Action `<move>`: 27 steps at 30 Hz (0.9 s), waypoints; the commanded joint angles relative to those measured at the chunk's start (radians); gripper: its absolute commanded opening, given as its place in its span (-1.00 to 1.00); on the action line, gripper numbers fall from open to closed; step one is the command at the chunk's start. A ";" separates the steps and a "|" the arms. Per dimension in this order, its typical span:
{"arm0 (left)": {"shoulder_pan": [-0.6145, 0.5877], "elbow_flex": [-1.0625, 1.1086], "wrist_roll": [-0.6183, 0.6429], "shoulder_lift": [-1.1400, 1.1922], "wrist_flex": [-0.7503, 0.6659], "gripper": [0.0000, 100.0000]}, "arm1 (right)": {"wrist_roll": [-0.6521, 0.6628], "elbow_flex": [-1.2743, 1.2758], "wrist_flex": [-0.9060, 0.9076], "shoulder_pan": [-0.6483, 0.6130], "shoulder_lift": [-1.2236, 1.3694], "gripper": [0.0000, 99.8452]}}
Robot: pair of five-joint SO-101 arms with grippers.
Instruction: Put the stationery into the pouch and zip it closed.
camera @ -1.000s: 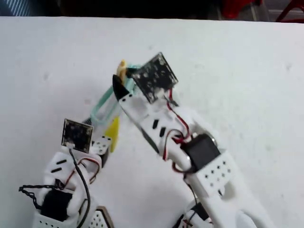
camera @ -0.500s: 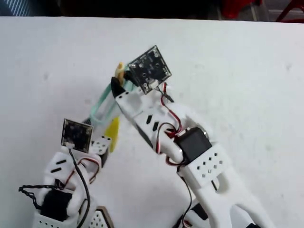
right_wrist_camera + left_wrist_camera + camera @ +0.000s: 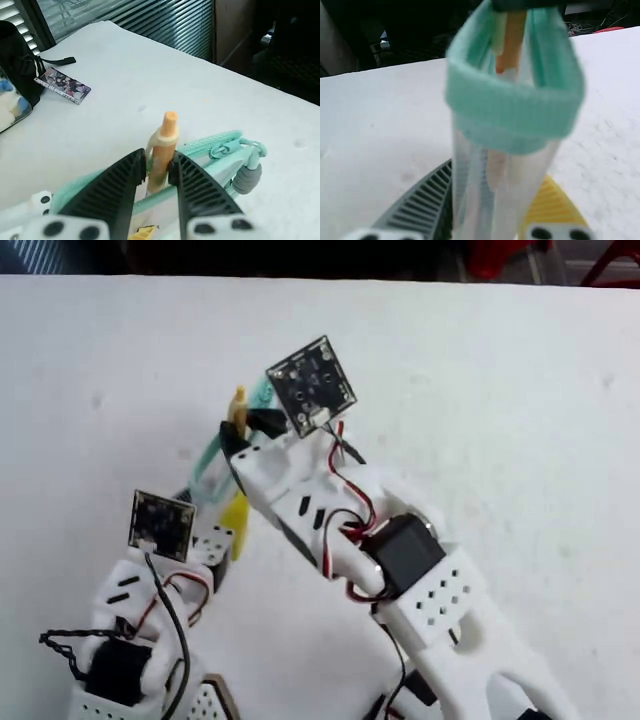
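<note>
Right gripper (image 3: 157, 161) tight on one orange pen (image 3: 167, 127) in one pouch (image 3: 512, 117), left gripper (image 3: 487, 210) tight on pouch

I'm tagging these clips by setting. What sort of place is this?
Probably an indoor lab or workroom: a white table carries two small robot arms, with window blinds behind and a black bag on it.
</note>
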 commanded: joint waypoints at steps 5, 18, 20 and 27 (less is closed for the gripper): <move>-0.007 -0.026 0.009 0.005 -0.017 -0.66 | -0.012 -0.003 0.005 0.041 0.005 -0.74; -0.008 -0.028 0.009 0.005 -0.017 -0.66 | -0.003 -0.104 0.013 0.091 0.022 -0.53; -0.021 -0.029 0.009 0.005 -0.017 -0.66 | -0.003 -0.169 0.033 0.143 -0.007 -0.53; -0.113 -0.029 0.012 0.005 -0.052 -0.67 | -0.008 -0.206 0.067 0.332 -0.039 -0.53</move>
